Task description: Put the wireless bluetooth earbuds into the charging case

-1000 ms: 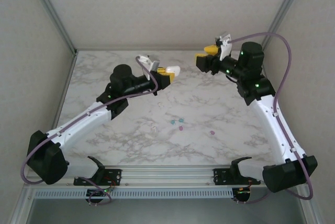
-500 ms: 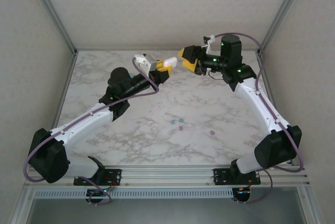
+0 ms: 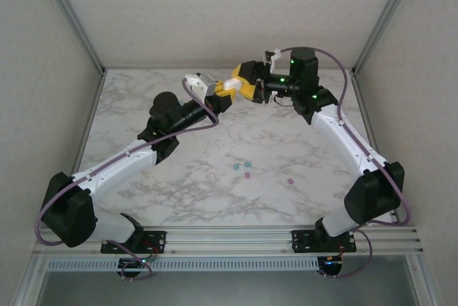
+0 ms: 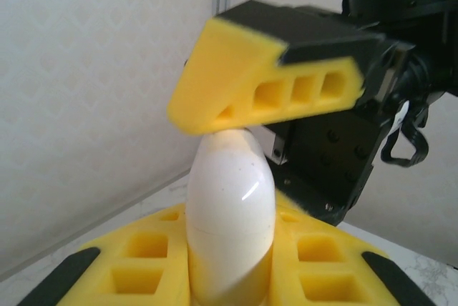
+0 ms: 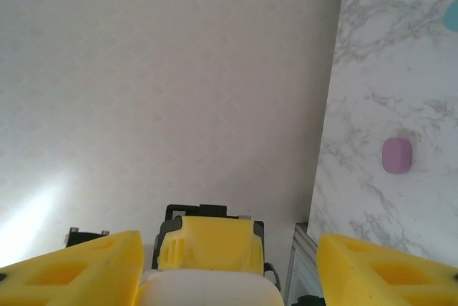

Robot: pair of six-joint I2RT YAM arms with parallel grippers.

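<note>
My left gripper [image 3: 222, 93] [image 4: 230, 238] is shut on a white, egg-shaped charging case [image 3: 230, 86] [image 4: 230, 202], held up above the back of the marble table [image 3: 143, 102]. Its lid is closed. My right gripper [image 3: 245, 82] [image 5: 229, 243] meets it from the right, open, with its yellow fingers [image 5: 75, 270] on either side of the case's [image 5: 209, 290] free end; one finger [image 4: 268, 88] hangs over the case's top. Tiny earbuds lie on the table: two teal [image 3: 235, 166] [image 3: 248, 164], two pink [image 3: 247, 175] [image 3: 290, 181] and a whitish one [image 3: 212, 174]. The right wrist view shows one pink earbud [image 5: 396, 156].
Pale walls and metal frame posts [image 3: 71, 16] enclose the table at the back and sides. The arm bases sit on a rail [image 3: 229, 238] at the near edge. Both arms reach high over the back half of the table.
My right arm has swung left from the back right corner until its open fingers flank the case. The left gripper has lifted the case slightly toward the back.
</note>
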